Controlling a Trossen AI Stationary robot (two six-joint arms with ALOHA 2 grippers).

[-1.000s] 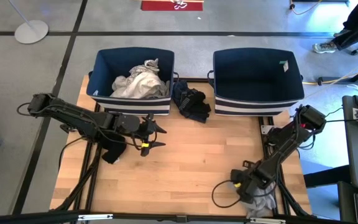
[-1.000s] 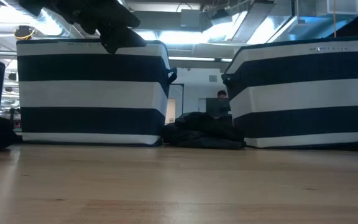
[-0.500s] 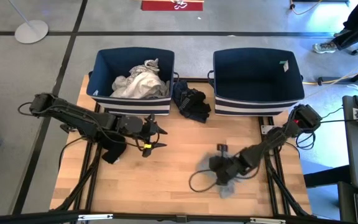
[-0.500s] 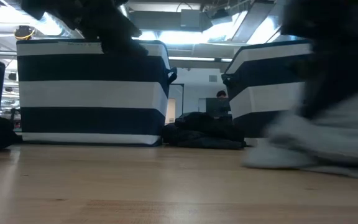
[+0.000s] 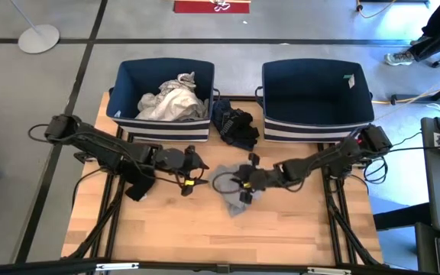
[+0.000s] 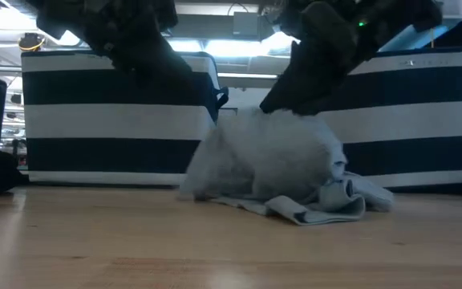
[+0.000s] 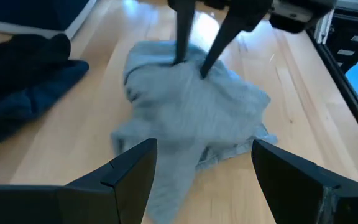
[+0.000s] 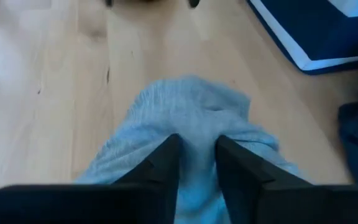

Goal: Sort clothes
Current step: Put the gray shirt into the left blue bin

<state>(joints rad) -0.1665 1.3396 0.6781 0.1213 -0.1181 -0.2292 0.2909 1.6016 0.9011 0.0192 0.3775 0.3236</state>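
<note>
A light grey garment [image 5: 230, 191] lies bunched on the wooden table near its middle. My right gripper [image 5: 241, 182] reaches in from the table's right side and is opening on it. My left gripper [image 5: 197, 174] is open and empty just left of the garment, with its fingers toward it [image 7: 201, 149]. A dark navy garment [image 5: 234, 126] lies on the table between the two bins. White and cream clothes [image 5: 170, 99] lie piled in the left bin [image 5: 132, 76]. The right bin [image 5: 281, 84] holds no clothes that I can see. My right gripper is letting go of a bunched fold at the top of the grey garment [image 8: 194, 127] between its two fingers. The fingers slant down from the table's right side. The upper part is raised [image 6: 283, 132], and the garment's lower edge [image 6: 311, 209] lies slack on the table.
A black cloth [image 5: 137, 185] lies under my left arm at the table's left. Bare wood lies toward the near edge. The two navy bins with striped bases stand along the far edge. A person's legs [image 5: 426, 38] show at the far right, off the table.
My right gripper has gone from the table's near right corner toward the left and far edges, to the middle. It has dragged the grey garment along the table with it, and is now opening to let it go. My left gripper has shifted a little toward the right, nearer the garment.
</note>
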